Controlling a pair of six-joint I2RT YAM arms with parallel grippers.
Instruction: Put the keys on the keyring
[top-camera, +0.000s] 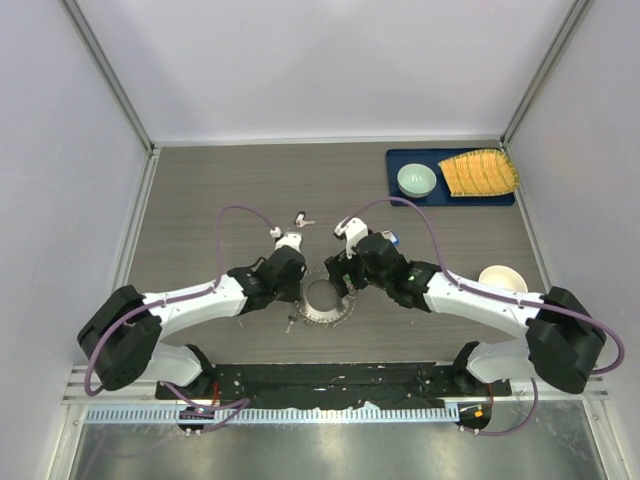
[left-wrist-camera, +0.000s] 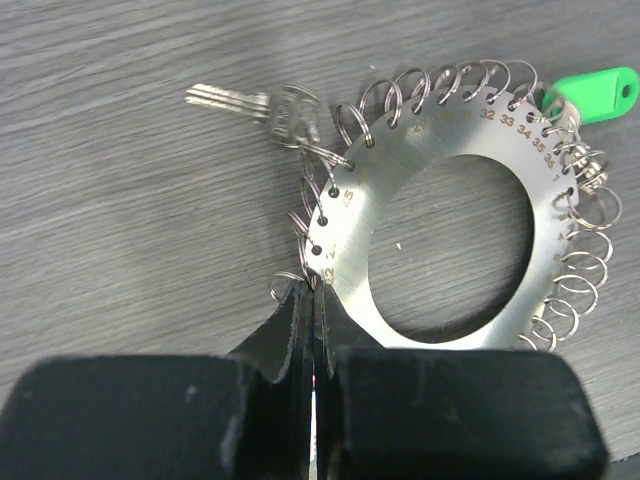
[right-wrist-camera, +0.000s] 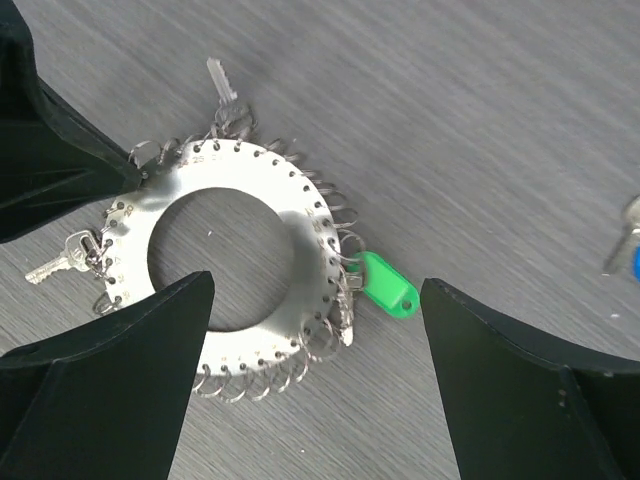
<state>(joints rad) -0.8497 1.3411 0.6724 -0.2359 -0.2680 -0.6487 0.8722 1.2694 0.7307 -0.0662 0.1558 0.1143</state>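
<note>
Pinching the rim of the keyring (left-wrist-camera: 400, 150), the left gripper (left-wrist-camera: 313, 300) has its jaws together; I cannot tell whether a loop is caught. The right gripper (right-wrist-camera: 315, 300) hangs spread above the ring, which lies flat on the table (left-wrist-camera: 100, 220), green key (right-wrist-camera: 388, 285) at its edge. Brace the ring firmly before fetching the blue key (right-wrist-camera: 628, 240) nearby.

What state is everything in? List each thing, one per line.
keyring: flat on the table, strung with small rings.
green key: lying at the keyring's rim.
blue key: loose on the table, apart from the keyring.
left pincer: shut, tips at the keyring's rim.
right pincer: open above the keyring.
</note>
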